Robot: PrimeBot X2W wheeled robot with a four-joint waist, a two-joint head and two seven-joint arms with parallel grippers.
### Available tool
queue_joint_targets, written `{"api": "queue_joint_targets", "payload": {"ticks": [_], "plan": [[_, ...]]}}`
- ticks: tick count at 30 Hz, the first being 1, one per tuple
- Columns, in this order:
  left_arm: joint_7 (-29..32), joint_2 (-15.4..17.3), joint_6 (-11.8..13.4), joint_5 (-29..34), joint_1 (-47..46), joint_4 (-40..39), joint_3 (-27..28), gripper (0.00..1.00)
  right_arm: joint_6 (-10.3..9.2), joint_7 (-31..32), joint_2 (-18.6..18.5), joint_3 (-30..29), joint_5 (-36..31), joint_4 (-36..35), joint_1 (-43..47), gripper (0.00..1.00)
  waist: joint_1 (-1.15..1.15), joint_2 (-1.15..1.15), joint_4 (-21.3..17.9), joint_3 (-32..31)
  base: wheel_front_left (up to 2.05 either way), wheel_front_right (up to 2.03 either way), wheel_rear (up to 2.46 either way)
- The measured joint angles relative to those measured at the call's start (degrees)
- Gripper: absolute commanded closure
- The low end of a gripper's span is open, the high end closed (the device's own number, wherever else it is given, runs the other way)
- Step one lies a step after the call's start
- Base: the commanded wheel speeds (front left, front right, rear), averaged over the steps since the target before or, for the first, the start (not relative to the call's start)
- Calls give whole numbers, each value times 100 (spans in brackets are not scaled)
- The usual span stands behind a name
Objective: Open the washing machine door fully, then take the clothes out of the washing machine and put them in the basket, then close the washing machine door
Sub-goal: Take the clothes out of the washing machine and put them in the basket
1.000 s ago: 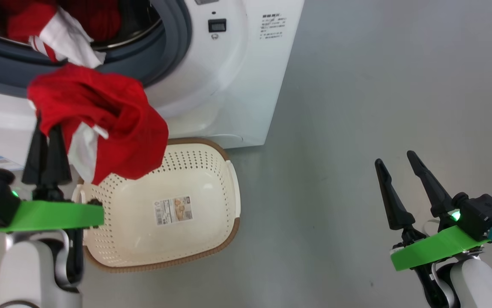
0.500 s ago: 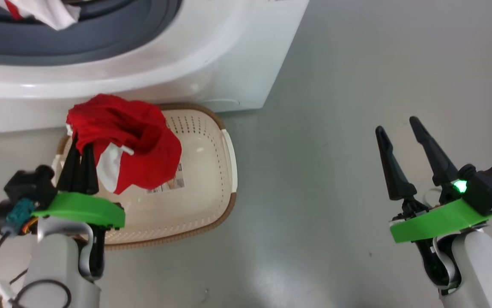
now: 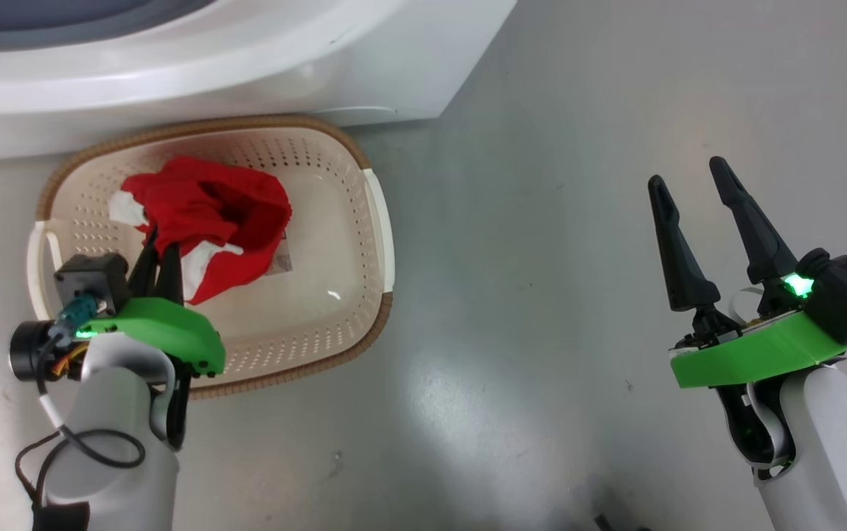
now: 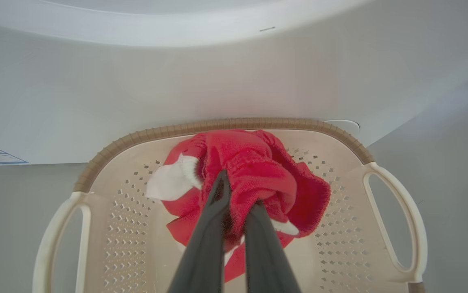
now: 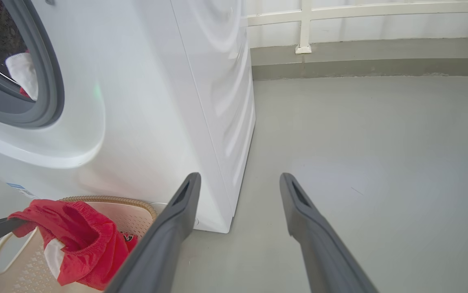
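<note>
At the left, over the basket [image 3: 385,243] sitting just in front of the washing machine [image 3: 246,51], the left gripper [image 3: 160,254] was clamped on a red-and-white piece of the clothes [image 3: 209,210], which hung inside the basket walls. Couldn't tell whether the fabric touched the basket bottom. At the right, the right gripper [image 3: 687,172] was spread wide, empty, above the grey floor [image 3: 541,221].

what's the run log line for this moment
step: unload | left gripper: shut on red garment, over basket | right gripper: open, empty | washing machine: more clothes inside
</note>
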Motion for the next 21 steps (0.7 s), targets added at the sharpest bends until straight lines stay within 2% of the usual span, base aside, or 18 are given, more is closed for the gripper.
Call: {"api": "queue_joint_targets", "payload": {"ticks": [21], "plan": [[0,337,18,277,-1127,1797,-237,100,0,0,145,300,1,-77,-368,0,0,0,-355,745,0,0,0]]}}
